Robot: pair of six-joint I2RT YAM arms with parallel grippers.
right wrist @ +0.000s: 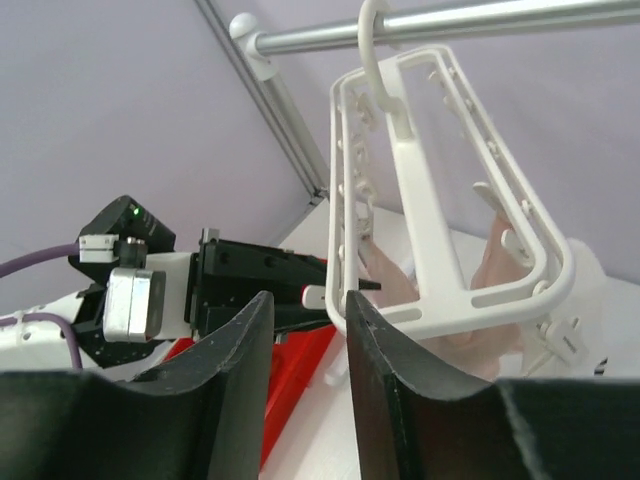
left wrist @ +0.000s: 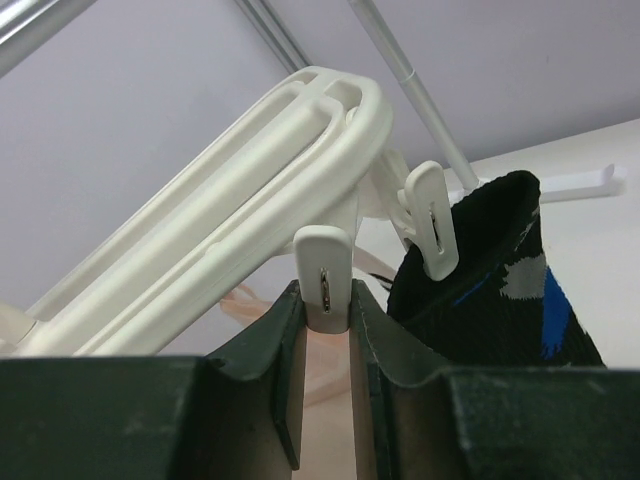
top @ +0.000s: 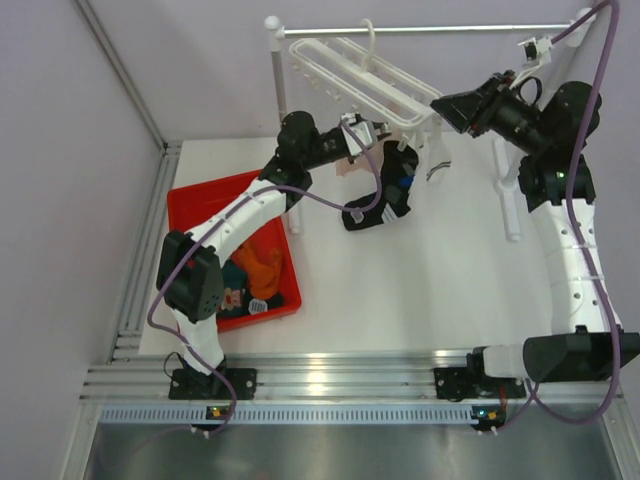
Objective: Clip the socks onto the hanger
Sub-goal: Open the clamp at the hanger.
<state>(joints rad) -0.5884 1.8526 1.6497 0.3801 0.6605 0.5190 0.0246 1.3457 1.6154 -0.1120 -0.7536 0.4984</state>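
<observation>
The white grid hanger (top: 350,72) hangs by its hook from the metal rail and tilts down to the right. A black sock with blue and white patches (top: 385,195) hangs from one clip (left wrist: 432,225). My left gripper (top: 362,135) is raised under the hanger, and its jaws (left wrist: 325,295) press both sides of a neighbouring white clip (left wrist: 325,270). A pale peach sock (left wrist: 325,370) shows between the fingers below that clip. My right gripper (top: 447,103) is open at the hanger's right end. In the right wrist view the frame corner (right wrist: 345,300) touches its right finger (right wrist: 375,360).
A red bin (top: 215,190) at the left holds an orange sock (top: 262,265), a dark teal sock (top: 232,290) and others. The metal rail (top: 430,30) stands on white posts (top: 278,90) at the back. The purple wall is close behind.
</observation>
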